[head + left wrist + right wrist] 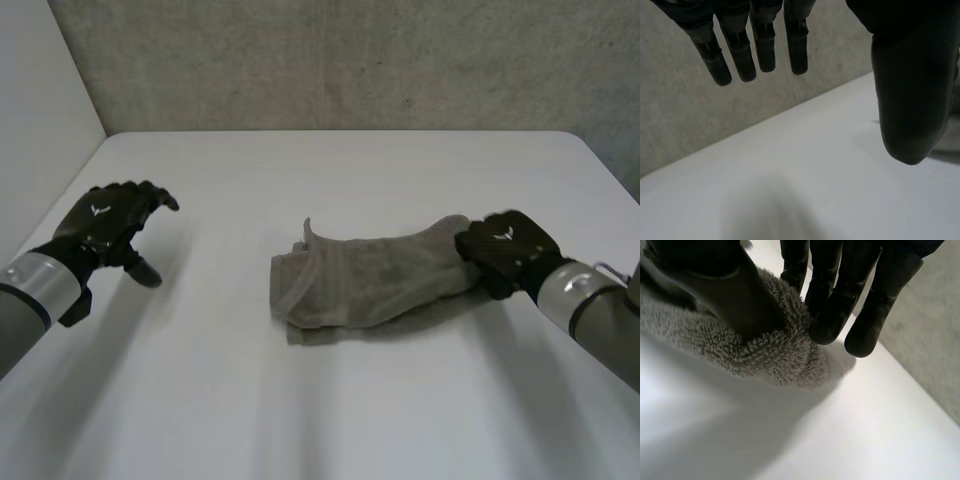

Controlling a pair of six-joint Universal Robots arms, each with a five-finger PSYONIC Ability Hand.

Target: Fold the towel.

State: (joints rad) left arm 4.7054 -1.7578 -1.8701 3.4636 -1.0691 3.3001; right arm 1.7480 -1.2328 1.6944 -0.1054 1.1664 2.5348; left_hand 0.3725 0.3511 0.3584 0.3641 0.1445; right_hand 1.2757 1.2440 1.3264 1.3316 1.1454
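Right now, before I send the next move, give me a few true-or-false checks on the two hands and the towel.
1. The right hand pinches one end of the towel between thumb and fingers. True.
2. The left hand holds the towel's other end. False: it is open, fingers straight, over bare table and well apart from the towel.
3. The towel lies spread out flat in a single layer. False: it is bunched, with layers doubled up at the end away from the right hand.
4. The towel rests on the white table, between the two hands. True.
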